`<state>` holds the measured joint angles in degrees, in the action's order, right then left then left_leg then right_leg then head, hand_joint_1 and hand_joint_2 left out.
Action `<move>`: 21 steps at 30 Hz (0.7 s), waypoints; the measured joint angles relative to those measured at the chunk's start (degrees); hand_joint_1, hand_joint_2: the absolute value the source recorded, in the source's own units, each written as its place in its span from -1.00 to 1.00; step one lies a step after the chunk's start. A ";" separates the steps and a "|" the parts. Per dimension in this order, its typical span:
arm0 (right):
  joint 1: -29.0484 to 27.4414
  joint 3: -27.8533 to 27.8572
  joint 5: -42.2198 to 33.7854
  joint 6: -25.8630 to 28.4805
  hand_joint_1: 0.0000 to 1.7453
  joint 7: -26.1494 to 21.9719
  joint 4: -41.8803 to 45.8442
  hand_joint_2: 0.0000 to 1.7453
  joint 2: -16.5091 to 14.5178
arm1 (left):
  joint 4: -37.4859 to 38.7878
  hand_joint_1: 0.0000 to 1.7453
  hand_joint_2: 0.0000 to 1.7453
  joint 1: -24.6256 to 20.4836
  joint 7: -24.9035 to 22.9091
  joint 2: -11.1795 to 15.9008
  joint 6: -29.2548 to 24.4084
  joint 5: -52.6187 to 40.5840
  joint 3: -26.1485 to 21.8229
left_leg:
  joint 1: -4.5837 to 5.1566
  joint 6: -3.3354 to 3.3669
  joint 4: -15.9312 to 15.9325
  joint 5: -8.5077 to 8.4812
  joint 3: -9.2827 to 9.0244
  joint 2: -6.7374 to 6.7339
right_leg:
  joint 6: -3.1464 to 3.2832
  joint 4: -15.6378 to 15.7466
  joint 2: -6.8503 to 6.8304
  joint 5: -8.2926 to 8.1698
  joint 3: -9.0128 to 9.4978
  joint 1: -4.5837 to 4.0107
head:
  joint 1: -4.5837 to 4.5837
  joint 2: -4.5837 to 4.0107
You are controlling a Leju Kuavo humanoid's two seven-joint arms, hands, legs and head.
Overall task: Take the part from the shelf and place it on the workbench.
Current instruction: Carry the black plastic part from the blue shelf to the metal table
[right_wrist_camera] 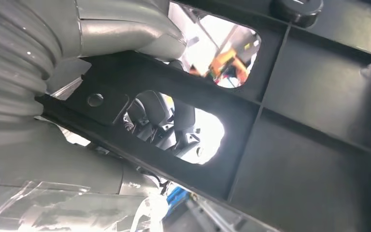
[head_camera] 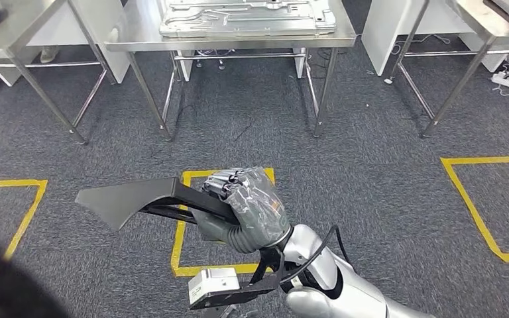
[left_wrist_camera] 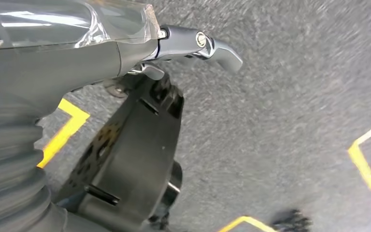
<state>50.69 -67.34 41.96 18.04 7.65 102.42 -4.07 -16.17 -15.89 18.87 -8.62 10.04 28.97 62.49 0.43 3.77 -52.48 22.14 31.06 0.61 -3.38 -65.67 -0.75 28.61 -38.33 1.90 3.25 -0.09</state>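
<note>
Head view: right hand (head_camera: pixel 252 209) clamped on black part (head_camera: pixel 132 199), carried above grey carpet (head_camera: pixel 371 199), well short of steel workbench (head_camera: pixel 139 41) ahead. Left wrist view: left hand (left_wrist_camera: pixel 67 53) over carpet, fingers apart, holding nothing. Right wrist view: fingers (right_wrist_camera: pixel 125 34) wrapped round the part's ribbed frame. Carry step, seemingly; next likely closing on the workbench's near edge, then setting down.
</note>
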 joint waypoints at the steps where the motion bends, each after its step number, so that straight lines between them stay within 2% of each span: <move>1: -0.17 0.00 -0.04 -0.11 1.00 0.01 -0.04 1.00 0.09 | 0.00 -1.00 1.00 0.07 -0.03 -0.02 0.06 0.03 0.00 | 0.04 0.22 -0.03 0.14 -0.18 0.66 | -0.08 -3.93 0.33 1.26 -2.22 -0.02 | -0.01 0.00; 2: -0.38 0.00 -0.08 -0.26 1.00 0.02 -0.10 1.00 0.20 | 0.00 -1.00 1.00 0.17 -0.06 -0.04 0.11 0.04 0.00 | 0.04 0.29 -0.05 0.34 -0.38 1.41 | -0.23 -6.42 0.53 1.56 -3.92 -0.01 | -0.01 0.00; 3: -0.58 0.00 -0.10 -0.39 1.00 0.02 -0.18 1.00 0.29 | 0.00 -1.00 1.00 0.30 -0.08 -0.05 0.17 0.04 0.00 | 0.00 0.25 -0.10 0.61 -0.62 2.20 | -0.40 -6.80 0.65 0.71 -4.68 0.06 | -0.01 0.00; 4: -0.72 0.00 -0.14 -0.53 1.00 0.02 -0.25 1.00 0.35 | 0.00 -1.00 1.00 0.41 -0.09 -0.05 0.20 0.05 0.00 | -0.09 0.09 -0.25 0.96 -0.89 2.99 | -0.57 -4.86 0.77 -1.12 -4.29 0.17 | -0.01 0.00; 5: -0.81 0.00 -0.19 -0.62 1.00 0.02 -0.32 1.00 0.37 | 0.00 -1.00 1.00 0.48 -0.09 -0.08 0.23 0.07 0.00 | -0.21 -0.17 -0.57 1.43 -1.14 3.75 | -0.76 -1.11 1.15 -3.52 -2.93 0.35 | -0.01 0.00; 6: -0.88 0.00 -0.30 -0.67 1.00 0.01 -0.39 1.00 0.39 | 0.00 -1.00 1.00 0.50 -0.09 -0.12 0.25 0.12 0.00 | -0.25 -0.54 -1.16 2.10 -1.18 4.43 | -0.93 2.94 2.16 -5.38 -1.24 0.61 | -0.02 -0.01; 7: -0.92 0.00 -0.45 -0.70 1.00 0.00 -0.46 1.00 0.41 | 0.00 -1.00 1.00 0.49 -0.08 -0.20 0.24 0.17 -0.01 | -0.28 -0.93 -1.81 2.80 -1.10 5.05 | -0.85 6.03 2.96 -6.52 0.11 0.78 | -0.02 -0.01; 8: -0.99 0.00 -0.61 -0.72 1.00 -0.02 -0.55 1.00 0.43 | 0.00 -1.00 1.00 0.48 -0.07 -0.28 0.21 0.23 -0.02 | -0.29 -1.28 -2.32 3.39 -0.95 5.51 | -0.61 7.87 3.59 -6.88 0.95 0.82 | -0.02 -0.01; 9: -1.05 0.00 -0.75 -0.73 1.00 -0.07 -0.64 1.00 0.45 | 0.00 -1.00 1.00 0.50 -0.05 -0.36 0.16 0.28 -0.03 | -0.33 -1.57 -2.57 3.80 -0.78 5.87 | -0.21 8.36 3.86 -6.59 1.21 0.71 | -0.02 -0.01; 10: -1.09 0.00 -0.91 -0.74 1.00 -0.10 -0.72 1.00 0.45 | 0.00 -1.00 1.00 0.55 -0.01 -0.44 0.11 0.30 -0.04 | -0.47 -1.79 -2.54 3.99 -0.76 6.14 | 0.34 8.31 3.42 -6.44 1.20 0.52 | -0.01 -0.01; 11: -1.11 0.01 -1.04 -0.74 1.00 -0.16 -0.79 1.00 0.42 | 0.00 -1.00 1.00 0.61 0.04 -0.48 0.05 0.30 -0.05 | -0.60 -1.99 -2.55 4.16 -0.72 5.99 | 0.77 8.35 3.08 -6.33 1.27 0.47 | -0.01 0.00; 13: -1.16 0.02 -1.39 -0.73 1.00 -0.31 -0.92 1.00 0.36 | -0.01 -1.00 1.00 0.57 0.20 -0.56 -0.06 0.26 -0.07 | -0.67 -2.66 -4.97 5.50 0.34 3.78 | 1.60 8.46 2.53 -6.12 1.57 0.66 | 0.03 0.00; 15: -1.32 0.02 -1.71 -0.81 1.00 -0.44 -1.08 1.00 0.34 | -0.03 -1.00 1.00 0.35 0.36 -0.63 -0.15 0.07 -0.10 | -0.83 -3.44 -11.89 8.32 3.91 1.05 | 2.12 8.49 1.99 -5.76 1.93 0.80 | 0.06 0.00; 16: -1.47 0.01 -1.84 -0.84 1.00 -0.47 -1.19 1.00 0.34 | -0.04 -1.00 1.00 0.28 0.40 -0.63 -0.17 -0.05 -0.10 | -1.06 -3.75 -15.92 9.59 6.26 0.49 | 2.21 8.49 1.70 -5.57 2.08 0.80 | 0.05 0.00; 17: -1.70 0.01 -1.90 -0.85 1.00 -0.49 -1.29 1.00 0.35 | -0.05 -1.00 1.00 0.27 0.42 -0.64 -0.19 -0.20 -0.10 | -1.30 -3.97 -18.73 10.06 8.12 0.26 | 2.19 8.49 1.43 -5.37 2.26 0.81 | 0.05 0.00; 18: -1.95 0.00 -1.92 -0.78 1.00 -0.50 -1.37 1.00 0.36 | -0.06 -1.00 1.00 0.28 0.39 -0.64 -0.18 -0.34 -0.09 | -1.48 -4.10 -19.57 9.51 9.05 0.15 | 2.11 8.49 1.21 -5.15 2.49 0.81 | 0.05 0.00; 19: -2.15 0.00 -1.93 -0.68 1.00 -0.51 -1.41 1.00 0.36 | -0.07 -1.00 1.00 0.27 0.35 -0.64 -0.15 -0.49 -0.09 | -1.62 -4.13 -18.03 7.92 8.78 0.05 | 1.98 8.49 1.05 -4.93 2.79 0.82 | 0.05 0.00; 21: -2.32 0.02 -1.91 -0.46 1.00 -0.51 -1.41 1.00 0.37 | -0.11 -1.00 1.00 0.17 0.29 -0.64 -0.02 -0.97 -0.09 | -1.66 -3.85 -10.05 3.39 5.59 -0.33 | 1.62 8.52 0.83 -4.50 3.47 0.83 | 0.06 0.00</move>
<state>48.37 -67.32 40.05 17.57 7.14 101.01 -3.70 -16.28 -15.72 19.16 -9.27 10.02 28.00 62.40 -1.23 -0.08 -62.53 25.53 36.64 0.28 -1.76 -57.14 0.08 24.11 -34.86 2.73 3.30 -0.09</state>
